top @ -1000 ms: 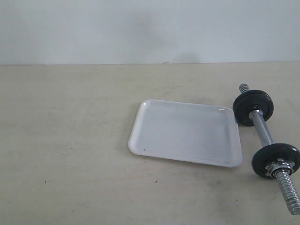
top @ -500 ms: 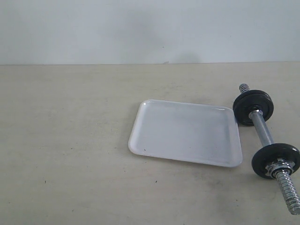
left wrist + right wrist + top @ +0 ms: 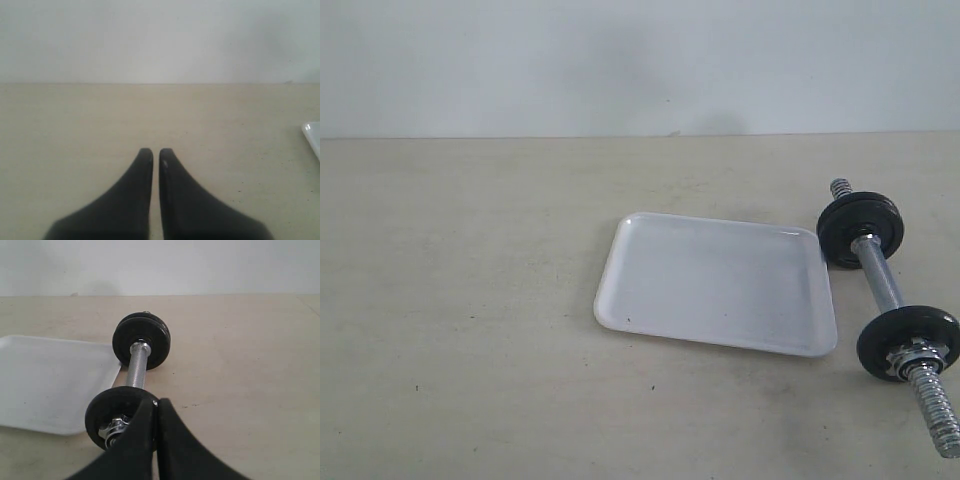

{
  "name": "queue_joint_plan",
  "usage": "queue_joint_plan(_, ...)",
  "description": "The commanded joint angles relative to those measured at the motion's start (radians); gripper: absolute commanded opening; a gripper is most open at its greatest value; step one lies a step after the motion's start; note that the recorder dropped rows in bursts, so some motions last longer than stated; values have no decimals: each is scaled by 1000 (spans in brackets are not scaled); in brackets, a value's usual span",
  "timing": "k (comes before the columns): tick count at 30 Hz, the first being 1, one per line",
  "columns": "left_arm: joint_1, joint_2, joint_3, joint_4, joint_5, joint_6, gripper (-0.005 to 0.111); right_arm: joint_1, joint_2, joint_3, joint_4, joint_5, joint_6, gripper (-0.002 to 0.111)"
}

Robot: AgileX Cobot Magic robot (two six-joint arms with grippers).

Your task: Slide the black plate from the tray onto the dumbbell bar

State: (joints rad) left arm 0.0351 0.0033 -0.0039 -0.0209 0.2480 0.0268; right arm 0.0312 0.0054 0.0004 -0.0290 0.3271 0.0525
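On the bench, the dumbbell bar is lying just beside the tray.
Left pincer and right pincer are sitting closed and empty; the black plate is showing nowhere on the tray, risking an empty grab.

Ahead of the jaws of the left gripper, the table lies bare, with the tray corner well aside. Just ahead of the jaws of the right gripper, the dumbbell bar blocks passage.

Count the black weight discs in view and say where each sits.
2. One black disc sits toward the dumbbell bar's far end, the other disc toward its near end, both right of the tray, which is bare. Another may hide behind either.
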Motion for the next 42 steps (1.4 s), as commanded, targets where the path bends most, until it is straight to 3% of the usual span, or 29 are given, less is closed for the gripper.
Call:
queue_joint_plan(1,4,-3,4,-5,-16,-12,4,-1,-5,0,-4,-6,-3,0)
queue_joint_plan(10,4,-3,4,59,-11,-1,4,-1,-5,0,-4,-6,-3,0)
queue_joint_plan(16,4,-3,4,55,53,175,4,-1,-5,0,-4,2,-3,0)
queue_joint_plan(22,4,-3,4,11,53,104,4,-1,-5,0,-4,2,-3,0)
queue_joint_plan(42,4,-3,4,11,53,104,4,-1,-5,0,-4,2,-3,0)
